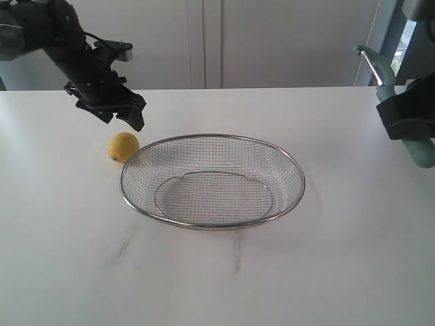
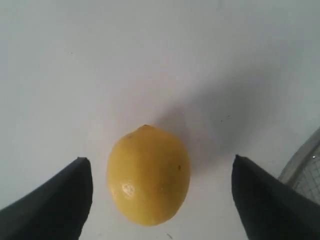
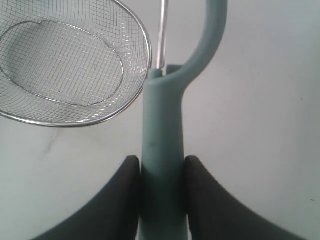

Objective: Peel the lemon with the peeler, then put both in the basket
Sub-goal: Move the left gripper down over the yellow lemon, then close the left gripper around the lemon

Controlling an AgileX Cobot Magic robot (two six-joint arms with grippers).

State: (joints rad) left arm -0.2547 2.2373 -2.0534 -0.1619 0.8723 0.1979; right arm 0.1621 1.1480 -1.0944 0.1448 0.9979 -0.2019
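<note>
Basket (image 1: 211, 226) sits mid-frame on the worktop (image 1: 68, 272), the lemon (image 1: 123, 147) just beside its upper-left rim below the wide-open left claw (image 1: 126, 117), while the right claw (image 1: 406, 115) clamps the peeler (image 1: 382, 71).

White table (image 1: 61, 272); pale cabinet doors (image 1: 272, 41) behind; window strip (image 1: 409, 53) at right.

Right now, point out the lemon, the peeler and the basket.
lemon (image 2: 148, 175), left wrist view, middle of its yellow skin.
peeler (image 3: 162, 125), right wrist view, middle of its handle.
basket (image 1: 211, 135), exterior view, far rim.
</note>
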